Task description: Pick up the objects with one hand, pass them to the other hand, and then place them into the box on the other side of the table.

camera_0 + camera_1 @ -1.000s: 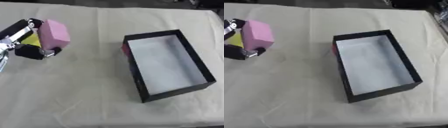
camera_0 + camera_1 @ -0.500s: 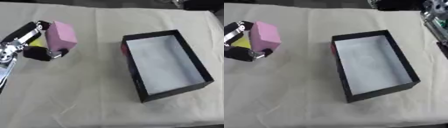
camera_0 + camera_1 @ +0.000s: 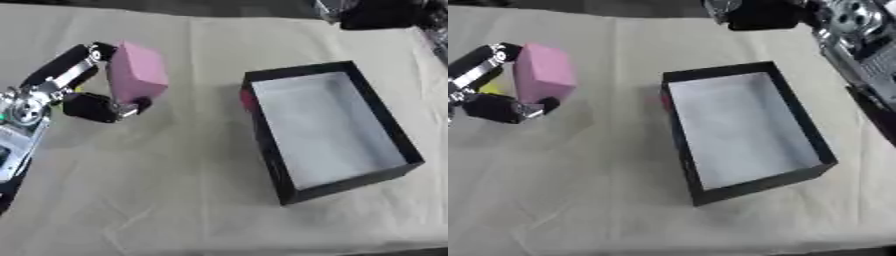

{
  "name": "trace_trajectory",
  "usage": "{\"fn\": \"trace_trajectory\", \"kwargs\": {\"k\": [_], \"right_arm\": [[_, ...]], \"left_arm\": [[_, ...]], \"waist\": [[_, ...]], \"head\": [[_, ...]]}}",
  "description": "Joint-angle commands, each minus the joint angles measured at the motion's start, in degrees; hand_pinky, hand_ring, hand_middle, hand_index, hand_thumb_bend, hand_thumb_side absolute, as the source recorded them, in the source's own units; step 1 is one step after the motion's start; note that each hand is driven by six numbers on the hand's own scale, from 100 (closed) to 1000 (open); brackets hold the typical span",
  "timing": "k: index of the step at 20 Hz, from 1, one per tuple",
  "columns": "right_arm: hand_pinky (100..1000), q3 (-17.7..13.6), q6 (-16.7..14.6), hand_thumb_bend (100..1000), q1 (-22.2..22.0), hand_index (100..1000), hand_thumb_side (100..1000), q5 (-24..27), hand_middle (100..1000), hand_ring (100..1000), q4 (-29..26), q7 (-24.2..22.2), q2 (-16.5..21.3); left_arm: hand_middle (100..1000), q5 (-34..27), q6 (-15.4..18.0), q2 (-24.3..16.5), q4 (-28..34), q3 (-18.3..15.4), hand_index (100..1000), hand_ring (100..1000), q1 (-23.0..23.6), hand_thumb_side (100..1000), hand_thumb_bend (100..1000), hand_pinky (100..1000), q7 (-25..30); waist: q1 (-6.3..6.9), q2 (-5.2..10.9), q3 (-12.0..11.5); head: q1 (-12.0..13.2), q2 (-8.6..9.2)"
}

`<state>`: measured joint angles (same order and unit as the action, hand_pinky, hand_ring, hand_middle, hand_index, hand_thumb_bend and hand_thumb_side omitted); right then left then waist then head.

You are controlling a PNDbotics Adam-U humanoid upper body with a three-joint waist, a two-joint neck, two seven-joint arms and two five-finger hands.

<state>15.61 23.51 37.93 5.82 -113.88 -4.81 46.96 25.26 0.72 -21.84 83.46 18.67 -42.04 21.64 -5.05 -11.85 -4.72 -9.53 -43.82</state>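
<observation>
My left hand [image 3: 94, 107] is shut on a pink block [image 3: 136, 73] and holds it above the cloth at the left, its fingers on the block's far and near sides. A black box [image 3: 265, 134] with a pale inside lies open right of centre, nothing visible in it. A small red thing [image 3: 248, 99] rests against the outside of its left wall. Something yellow [image 3: 492, 88] shows behind my left hand. My right hand [image 3: 756, 15] is a dark shape at the top edge beyond the box; its arm [image 3: 859, 45] runs down the right side.
A beige cloth [image 3: 175, 190] covers the table, with wrinkled open cloth in front of the box and the left hand. The table's near edge runs along the bottom of the views.
My left hand has carried the pink block to the right, toward the middle. My right arm has come in at the upper right and reached further left. The box has stayed put.
</observation>
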Motion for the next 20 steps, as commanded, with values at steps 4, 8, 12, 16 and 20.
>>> {"fn": "trace_trajectory", "kwargs": {"k": [4,8,12,16,20], "right_arm": [[794,0.92,0.78,100,1.94,954,284,-1.09,953,937,-0.71,-2.39,-0.25],[794,1.74,1.38,100,2.50,957,312,-1.30,956,940,-0.71,-3.80,-1.21],[795,2.49,1.89,100,3.23,965,337,-1.19,965,947,-0.71,-5.46,-2.19],[797,2.91,1.95,100,3.80,975,349,-0.73,977,956,-0.71,-7.69,-2.93],[797,3.18,2.58,100,4.55,985,370,0.29,988,967,-0.45,-10.35,-3.78]], "left_arm": [[592,0.83,0.94,2.12,-0.54,-0.13,453,741,-2.09,383,100,951,-0.57],[589,1.70,1.63,3.60,-1.37,-0.12,452,739,-2.64,387,100,950,-1.01],[587,2.49,2.45,4.89,-2.19,-0.27,450,736,-3.40,396,100,948,-1.64],[586,3.55,3.87,6.00,-3.21,-0.37,450,735,-4.04,402,100,943,-2.47],[584,4.46,5.24,7.22,-4.89,-0.24,449,735,-4.60,399,100,945,-2.22]], "waist": [[-0.63,2.32,-0.33],[-0.88,2.27,-0.65],[-1.07,2.05,-1.05],[-1.24,1.93,-1.16],[-1.28,1.82,-1.00]], "head": [[-0.96,-0.30],[-1.02,-0.30],[-1.28,-0.30],[-1.74,-0.30],[-1.61,-0.30]]}}
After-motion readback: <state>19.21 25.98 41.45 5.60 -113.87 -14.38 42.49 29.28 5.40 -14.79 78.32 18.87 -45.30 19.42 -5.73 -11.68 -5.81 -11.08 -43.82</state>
